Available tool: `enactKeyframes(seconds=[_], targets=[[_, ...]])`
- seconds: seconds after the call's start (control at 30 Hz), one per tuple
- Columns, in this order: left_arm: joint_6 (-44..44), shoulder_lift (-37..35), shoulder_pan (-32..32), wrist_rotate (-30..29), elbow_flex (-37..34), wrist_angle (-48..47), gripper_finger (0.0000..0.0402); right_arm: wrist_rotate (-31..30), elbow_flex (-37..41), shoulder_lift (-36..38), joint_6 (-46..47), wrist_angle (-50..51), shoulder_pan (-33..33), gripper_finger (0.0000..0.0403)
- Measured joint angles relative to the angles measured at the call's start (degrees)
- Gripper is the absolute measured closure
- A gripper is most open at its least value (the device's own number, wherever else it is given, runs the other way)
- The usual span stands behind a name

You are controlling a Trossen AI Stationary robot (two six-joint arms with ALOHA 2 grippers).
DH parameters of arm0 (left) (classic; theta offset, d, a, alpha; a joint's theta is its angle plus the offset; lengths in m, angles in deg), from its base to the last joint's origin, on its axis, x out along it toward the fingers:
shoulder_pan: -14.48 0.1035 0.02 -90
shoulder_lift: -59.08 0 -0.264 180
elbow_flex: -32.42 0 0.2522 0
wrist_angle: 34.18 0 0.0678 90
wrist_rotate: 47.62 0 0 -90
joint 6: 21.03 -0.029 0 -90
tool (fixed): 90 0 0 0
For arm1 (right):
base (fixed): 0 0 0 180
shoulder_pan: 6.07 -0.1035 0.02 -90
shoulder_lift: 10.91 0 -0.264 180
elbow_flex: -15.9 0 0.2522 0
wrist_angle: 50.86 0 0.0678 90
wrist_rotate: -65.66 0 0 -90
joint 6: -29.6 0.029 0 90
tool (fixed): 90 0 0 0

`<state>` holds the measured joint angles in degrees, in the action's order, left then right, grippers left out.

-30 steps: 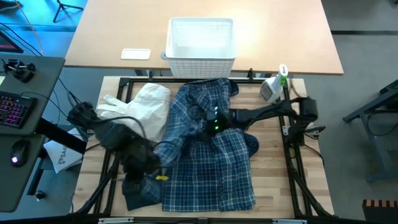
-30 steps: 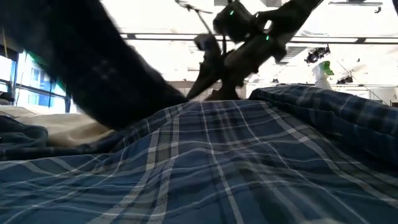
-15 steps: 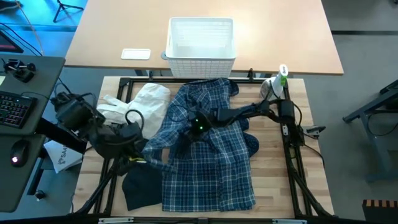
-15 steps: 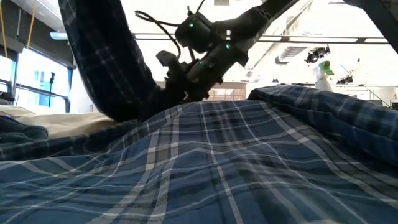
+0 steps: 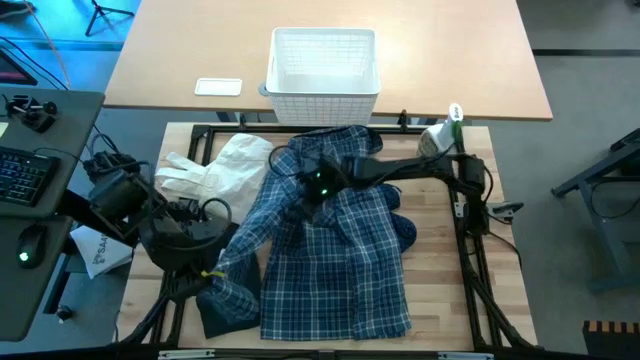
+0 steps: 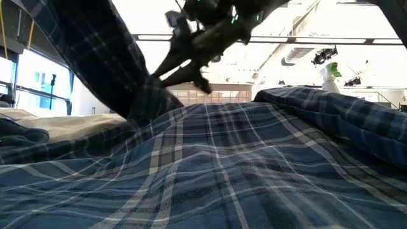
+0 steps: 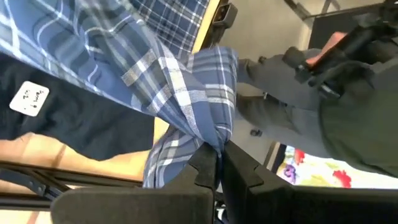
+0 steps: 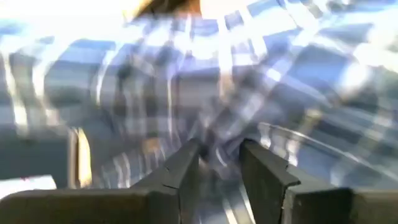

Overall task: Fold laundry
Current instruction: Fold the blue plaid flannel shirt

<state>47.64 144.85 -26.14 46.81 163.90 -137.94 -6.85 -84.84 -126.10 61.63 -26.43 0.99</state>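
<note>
Basket (image 5: 322, 65) holds nothing visible; left tool (image 7: 216, 163) clamps plaid shirt (image 5: 335, 265); right tool (image 8: 219, 163) narrowly parted above it.

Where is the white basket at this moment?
In the high view, the white basket stands on the far tabletop, centred, just beyond the plaid shirt, with a small white card on its left.

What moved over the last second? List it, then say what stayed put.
The left gripper, shut on a sleeve of the blue-and-white plaid shirt, rose, lifting the sleeve. The right gripper swung left, then toward the far side, over the shirt's collar end. The white lattice plastic basket, cream cloth and spray bottle stayed put.
</note>
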Motion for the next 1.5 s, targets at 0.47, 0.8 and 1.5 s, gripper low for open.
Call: enactKeyframes(seconds=[0.47,0.8,1.5], targets=[[-12.85,1.63,3.61,-9.59,-0.14,0.12,0.0401,1.64,0.17,-6.88,5.25,-12.61,0.72,0.04],[-25.69,6.31,8.31,-9.64,-13.92,-0.1,0.0401,-10.44,0.06,15.77,-12.68,15.21,1.18,0.0394],[-29.07,4.53,13.95,0.89,-4.49,-0.08,0.0401,-12.35,7.6,6.49,-7.32,3.81,-1.1,0.0302]])
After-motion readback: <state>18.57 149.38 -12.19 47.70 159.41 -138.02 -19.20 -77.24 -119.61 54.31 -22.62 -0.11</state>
